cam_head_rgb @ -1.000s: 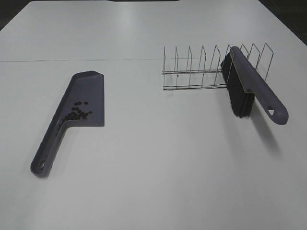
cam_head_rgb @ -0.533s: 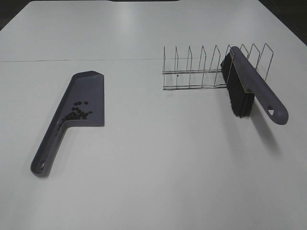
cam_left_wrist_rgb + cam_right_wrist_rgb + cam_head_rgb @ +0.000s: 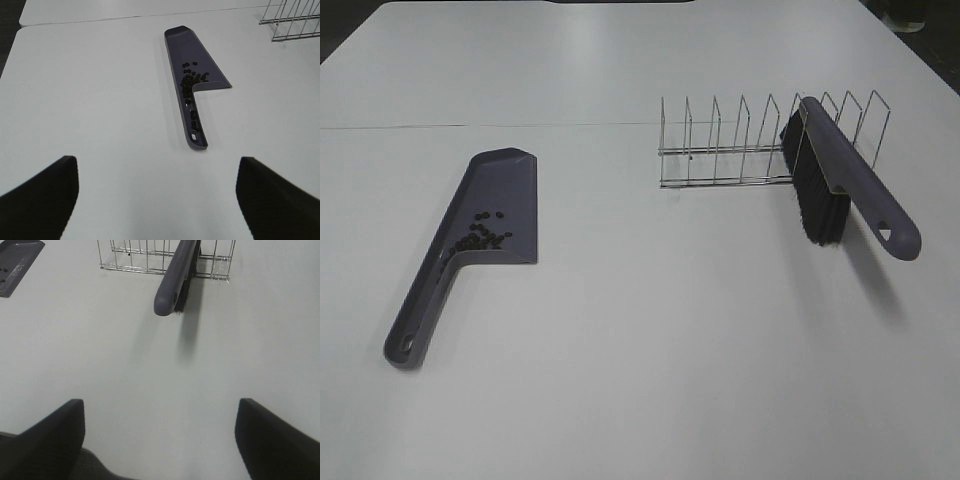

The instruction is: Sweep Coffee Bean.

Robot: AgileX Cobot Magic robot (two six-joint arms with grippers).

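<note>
Both claws gape empty: left claw (image 3: 157, 200) has the dustpan (image 3: 192, 65) with beans (image 3: 190, 82) ahead; right claw (image 3: 160, 440) faces the brush (image 3: 175, 275) in the rack (image 3: 130, 260).

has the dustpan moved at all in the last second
No. The dustpan lies at the same spot and angle relative to the wire rack.
</note>
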